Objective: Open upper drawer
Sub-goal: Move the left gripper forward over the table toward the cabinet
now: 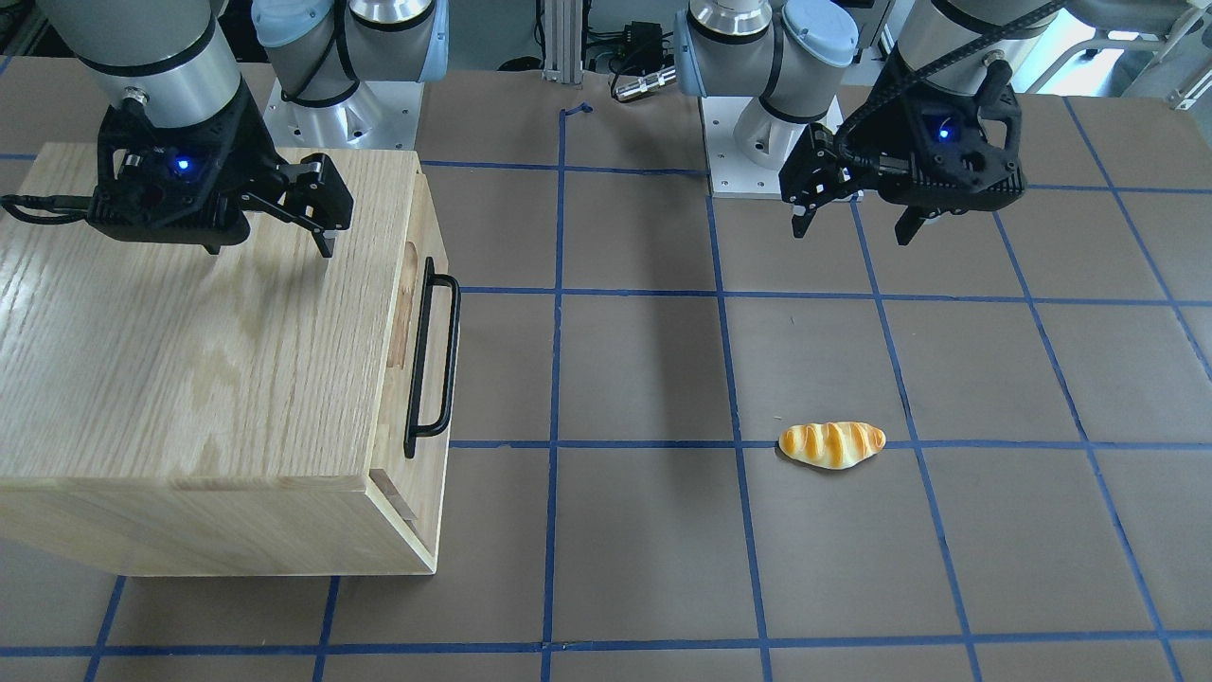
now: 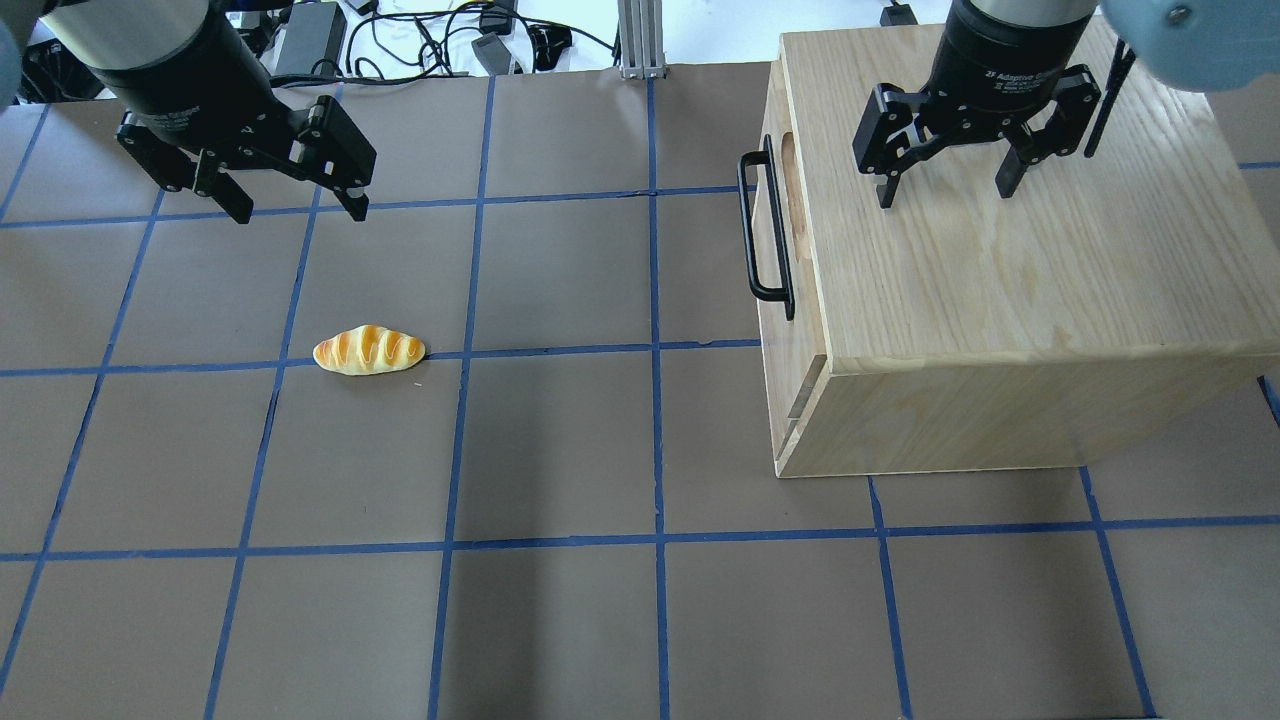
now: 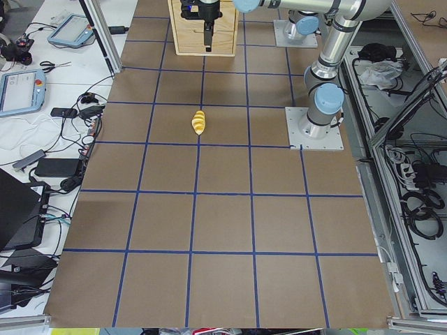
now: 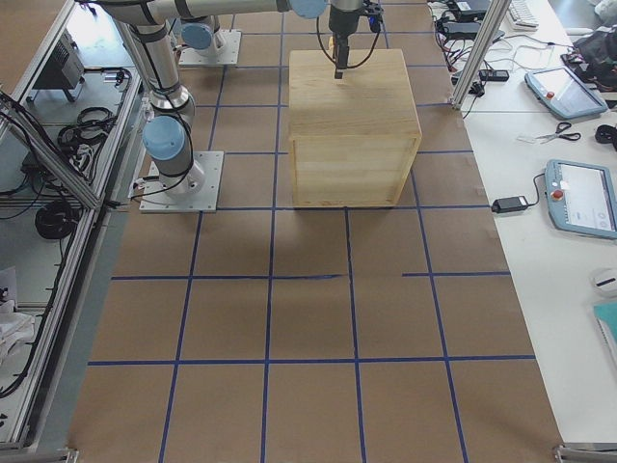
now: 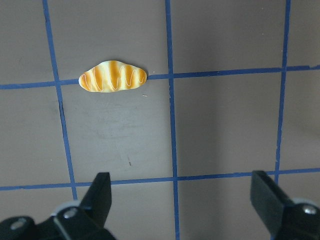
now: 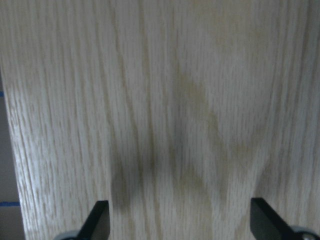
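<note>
You are getting bright, even light from above across table (image 2: 560, 450). Soft broad grey shadows are lying across its middle. Faint shadows of jaws are falling on cabinet top (image 6: 165, 100); right wrist view is looking slightly soft. Side views are reading sharp.

brown table (image 2: 560, 450) (blue tape grid) carries a pale-wood cabinet (image 2: 1000, 300) and a bread roll (image 2: 369, 350), well apart.
</note>
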Tool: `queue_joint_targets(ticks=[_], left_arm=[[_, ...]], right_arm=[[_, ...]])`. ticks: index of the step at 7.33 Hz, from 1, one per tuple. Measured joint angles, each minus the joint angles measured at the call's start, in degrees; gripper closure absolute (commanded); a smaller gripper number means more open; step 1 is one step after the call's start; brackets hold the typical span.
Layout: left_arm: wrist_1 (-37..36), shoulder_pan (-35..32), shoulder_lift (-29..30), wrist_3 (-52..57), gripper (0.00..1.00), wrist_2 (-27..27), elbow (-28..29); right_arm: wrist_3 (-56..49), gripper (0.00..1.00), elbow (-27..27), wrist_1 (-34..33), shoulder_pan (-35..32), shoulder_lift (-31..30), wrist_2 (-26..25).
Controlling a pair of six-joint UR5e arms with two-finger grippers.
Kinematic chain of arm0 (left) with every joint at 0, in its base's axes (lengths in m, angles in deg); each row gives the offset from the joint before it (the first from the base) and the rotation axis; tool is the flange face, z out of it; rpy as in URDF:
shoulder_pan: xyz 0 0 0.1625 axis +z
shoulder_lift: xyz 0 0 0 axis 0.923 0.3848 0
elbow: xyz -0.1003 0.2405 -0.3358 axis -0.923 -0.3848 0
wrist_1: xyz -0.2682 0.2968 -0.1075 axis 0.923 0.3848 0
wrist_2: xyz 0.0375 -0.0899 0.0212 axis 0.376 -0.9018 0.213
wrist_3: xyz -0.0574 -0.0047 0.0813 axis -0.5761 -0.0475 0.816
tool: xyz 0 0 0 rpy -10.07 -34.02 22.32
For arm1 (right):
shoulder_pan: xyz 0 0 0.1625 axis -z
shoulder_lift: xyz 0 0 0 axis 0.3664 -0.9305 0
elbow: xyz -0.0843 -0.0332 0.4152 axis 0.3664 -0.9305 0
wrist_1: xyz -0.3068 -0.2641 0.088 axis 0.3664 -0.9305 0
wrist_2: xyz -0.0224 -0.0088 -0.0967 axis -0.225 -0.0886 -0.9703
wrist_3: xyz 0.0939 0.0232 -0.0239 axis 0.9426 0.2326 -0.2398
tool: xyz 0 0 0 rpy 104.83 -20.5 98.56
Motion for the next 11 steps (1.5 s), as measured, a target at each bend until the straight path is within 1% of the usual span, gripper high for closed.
queue_joint_targets(ticks=[4, 7, 9, 11], left_arm=[[-1.6, 0.0, 0.9, 0.1, 0.0, 0.4, -1.9], [-5.3, -0.6, 4.6, -3.7, 0.0, -0.3, -1.3], [-8.6, -3.4, 7.0, -9.1, 0.0, -3.2, -0.9], [-15.0, -8.5, 10.0, -17.2, 0.0, -10.2, -0.8]], right_arm=[[0.0, 0.0, 0.0, 0.0, 0.0, 0.0, 0.0], [0.0, 0.0, 0.0, 0.0, 0.0, 0.0, 0.0], [0.0, 0.0, 0.1, 0.0, 0.1, 0.0, 0.0], [0.0, 0.0, 0.1, 0.0, 0.1, 0.0, 0.0]])
